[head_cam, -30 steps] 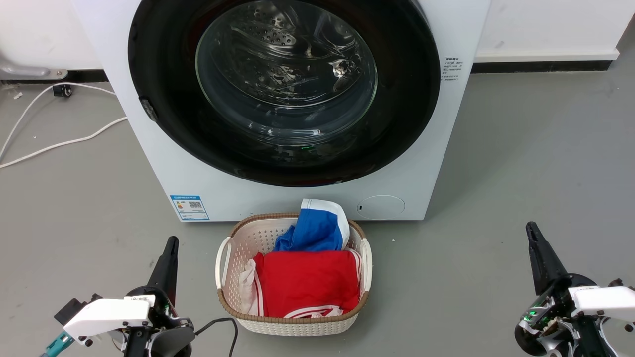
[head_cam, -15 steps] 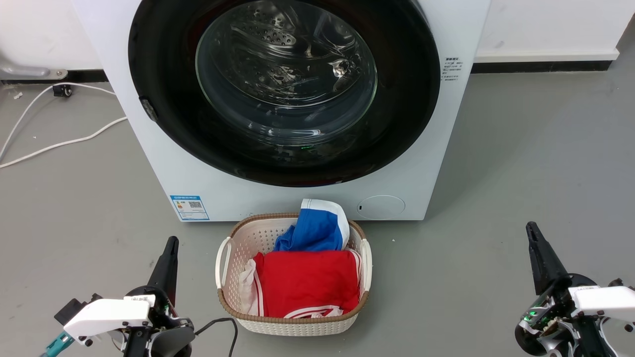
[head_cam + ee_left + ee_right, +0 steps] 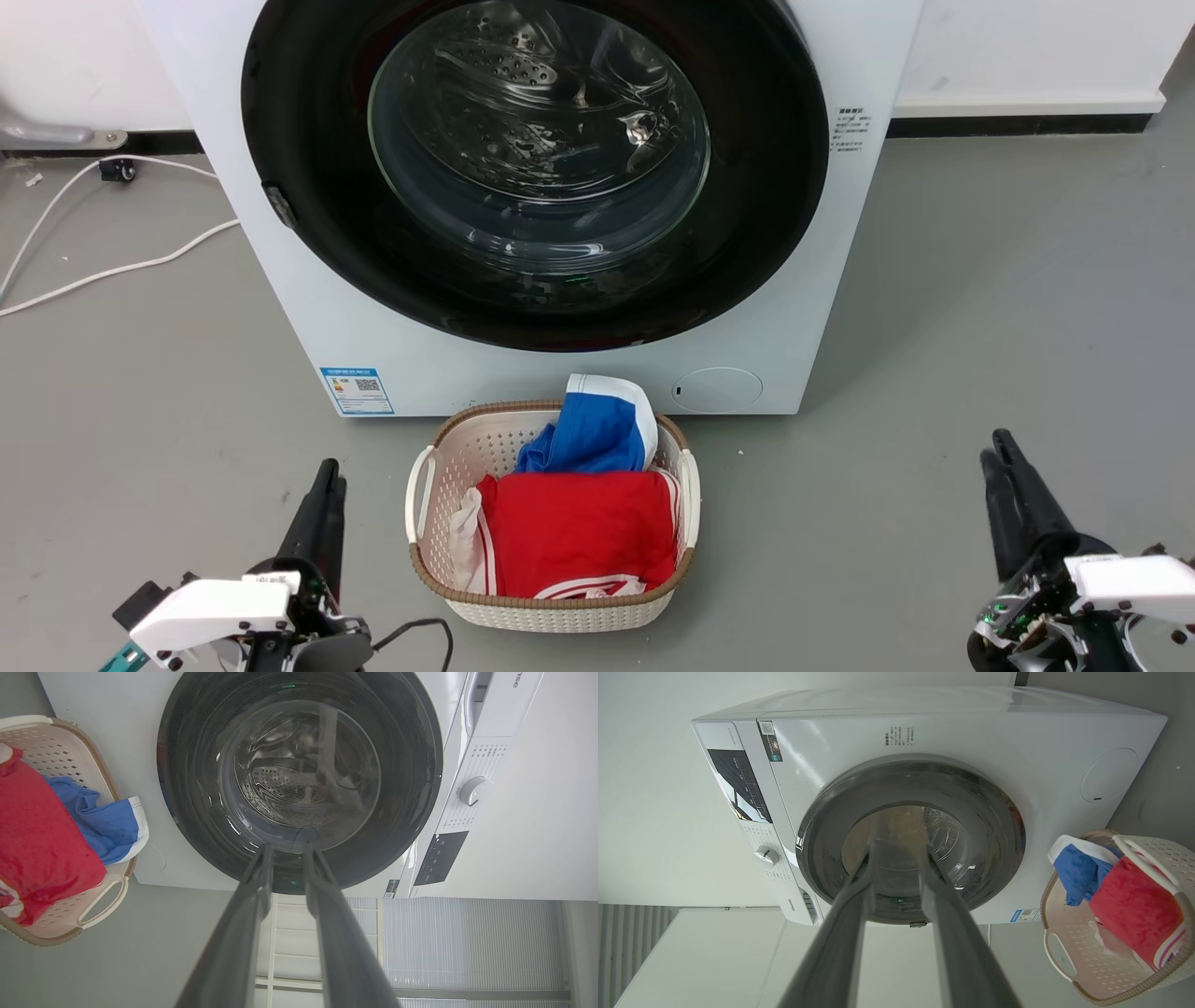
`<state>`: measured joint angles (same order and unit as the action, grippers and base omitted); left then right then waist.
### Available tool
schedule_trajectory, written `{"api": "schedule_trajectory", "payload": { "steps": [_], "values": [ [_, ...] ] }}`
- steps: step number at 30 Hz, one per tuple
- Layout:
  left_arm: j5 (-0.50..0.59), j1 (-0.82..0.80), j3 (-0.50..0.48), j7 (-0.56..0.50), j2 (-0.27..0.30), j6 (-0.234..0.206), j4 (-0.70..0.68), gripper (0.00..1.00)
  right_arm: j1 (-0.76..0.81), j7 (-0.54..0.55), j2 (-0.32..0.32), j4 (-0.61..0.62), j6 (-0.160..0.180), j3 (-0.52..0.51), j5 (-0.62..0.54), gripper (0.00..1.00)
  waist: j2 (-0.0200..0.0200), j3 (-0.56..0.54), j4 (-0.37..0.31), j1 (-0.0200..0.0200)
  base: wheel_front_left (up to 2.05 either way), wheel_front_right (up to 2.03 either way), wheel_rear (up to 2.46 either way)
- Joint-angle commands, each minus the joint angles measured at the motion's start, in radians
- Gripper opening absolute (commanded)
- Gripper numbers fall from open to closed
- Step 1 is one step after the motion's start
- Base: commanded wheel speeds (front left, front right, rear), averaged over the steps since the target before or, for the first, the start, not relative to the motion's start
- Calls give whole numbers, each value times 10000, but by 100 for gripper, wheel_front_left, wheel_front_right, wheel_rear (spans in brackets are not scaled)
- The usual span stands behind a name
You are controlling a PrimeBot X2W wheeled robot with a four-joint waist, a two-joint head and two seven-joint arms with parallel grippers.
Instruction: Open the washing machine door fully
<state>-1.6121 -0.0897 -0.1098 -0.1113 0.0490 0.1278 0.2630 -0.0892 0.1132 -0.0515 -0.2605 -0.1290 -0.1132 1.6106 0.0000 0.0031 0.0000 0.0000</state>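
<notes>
Round glossy black door (image 3: 308,187) shut; left gripper (image 3: 331,469) & right gripper (image 3: 993,443) slightly parted, empty. Arm may bump cream plastic basket (image 3: 551,611) nearby.

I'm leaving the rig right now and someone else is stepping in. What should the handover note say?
Left gripper: open, empty, left of the laundry basket.
Right gripper: open, empty, off to the basket's right.
Washing machine door: closed flush against the washing machine; neither gripper touches it.
Done: nothing yet.
Left: reach the door, get it unlatched and swing it fully open.
</notes>
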Motion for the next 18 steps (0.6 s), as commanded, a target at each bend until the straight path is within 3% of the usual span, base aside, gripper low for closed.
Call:
{"api": "schedule_trajectory", "payload": {
  "steps": [1, 11, 18],
  "values": [
    [-1, -137, 101, 82, 18, 10, -132, 100, -85, -61, -7, 167, -1, 9, -30, 100, 0, 1, 1, 0, 0, 0, 0],
    [227, -343, 685, 614, 19, 14, -253, 100, 51, -510, -99, 583, -3, 264, -398, 100, 0, 9, 19, 0, 0, 0, 0],
    [1206, -410, 890, 928, 20, 16, -471, 100, 106, -916, -305, 743, -5, 491, -1296, 100, 0, 5, 42, 0, 0, 0, 0]
  ]
}}
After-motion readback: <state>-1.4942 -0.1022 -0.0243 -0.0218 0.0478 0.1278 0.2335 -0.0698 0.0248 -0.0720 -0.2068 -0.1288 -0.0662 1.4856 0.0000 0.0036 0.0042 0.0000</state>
